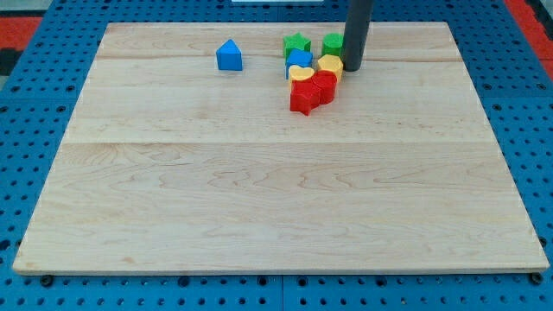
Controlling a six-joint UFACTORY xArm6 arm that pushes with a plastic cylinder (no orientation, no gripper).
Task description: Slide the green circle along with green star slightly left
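The green star (296, 44) and the green circle (333, 44) sit near the view's top, in a tight cluster of blocks. The dark rod comes down from the top edge and my tip (352, 67) rests on the board just right of the green circle, touching or nearly touching its right side. Below the green blocks lie a blue block (300, 60), a yellow heart-like block (301, 74), a yellow block (330, 66), a red star (303, 98) and a red block (324, 86).
A blue house-shaped block (229, 55) stands alone to the view's left of the cluster. The wooden board (276, 190) lies on a blue pegboard surface; its top edge runs just above the green blocks.
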